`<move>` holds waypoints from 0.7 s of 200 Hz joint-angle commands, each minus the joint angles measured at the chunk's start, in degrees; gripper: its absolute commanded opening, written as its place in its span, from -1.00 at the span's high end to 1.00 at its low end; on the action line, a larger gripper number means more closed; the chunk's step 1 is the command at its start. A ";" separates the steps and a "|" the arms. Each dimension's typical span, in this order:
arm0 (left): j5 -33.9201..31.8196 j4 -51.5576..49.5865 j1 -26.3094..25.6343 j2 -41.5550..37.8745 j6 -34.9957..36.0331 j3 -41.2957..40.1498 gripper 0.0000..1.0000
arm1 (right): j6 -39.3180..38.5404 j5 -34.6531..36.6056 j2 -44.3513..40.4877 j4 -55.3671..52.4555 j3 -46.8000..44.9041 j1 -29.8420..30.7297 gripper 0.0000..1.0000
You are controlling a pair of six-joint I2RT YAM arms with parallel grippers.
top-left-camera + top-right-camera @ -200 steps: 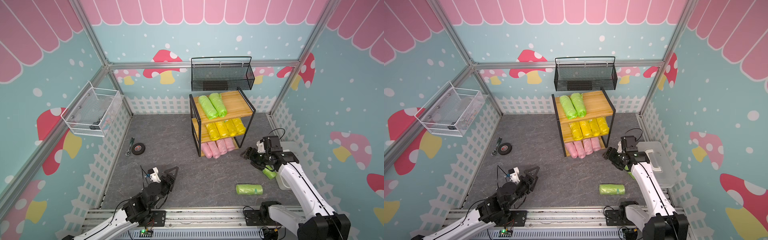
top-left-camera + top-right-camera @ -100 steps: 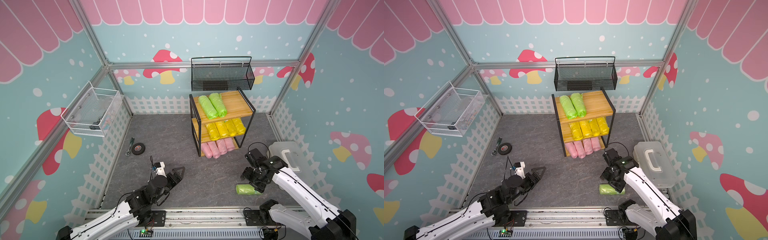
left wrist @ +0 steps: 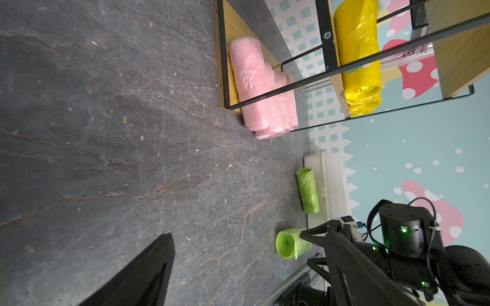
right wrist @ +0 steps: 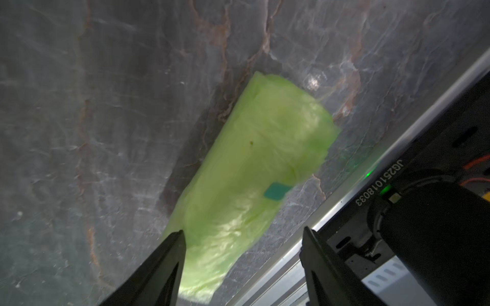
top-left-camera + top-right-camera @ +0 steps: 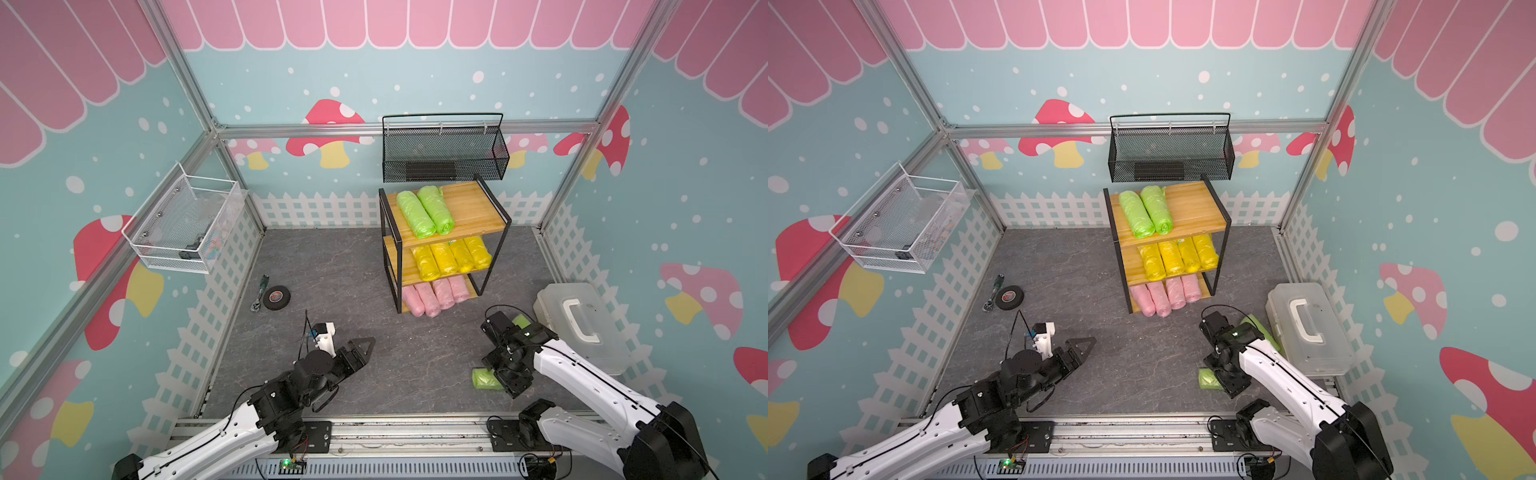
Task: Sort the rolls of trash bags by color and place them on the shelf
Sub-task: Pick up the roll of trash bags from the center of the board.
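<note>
The shelf holds two lime green rolls on its top board, several yellow rolls in the middle and several pink rolls at the bottom. A green roll lies on the floor near the front rail. My right gripper is low over it, open, with its jaws on either side of the roll's near end. Another green roll lies against the white box. My left gripper hangs open and empty over the front middle of the floor.
A white lidded box stands at the right wall. A black tape roll and a ratchet tool lie on the left. The black mesh basket hangs above the shelf and a white wire basket on the left wall.
My right gripper has come away from the box, forward and down onto the green roll by the front rail, its jaws narrowing a little. The left arm has stretched slightly forward and right.
</note>
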 commanded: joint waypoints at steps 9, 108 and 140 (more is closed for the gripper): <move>1.04 -1.48 0.22 -0.20 1.31 1.68 -0.82 | 3.44 2.19 -0.18 3.08 -2.02 0.32 -0.50; 2.98 -2.25 0.18 1.99 0.26 2.82 -0.82 | -2.32 4.61 -1.54 12.34 -8.68 -1.32 -0.22; 4.39 -3.21 0.18 1.85 0.56 3.35 -0.82 | -10.66 7.28 -0.26 12.35 -6.27 -2.06 -0.21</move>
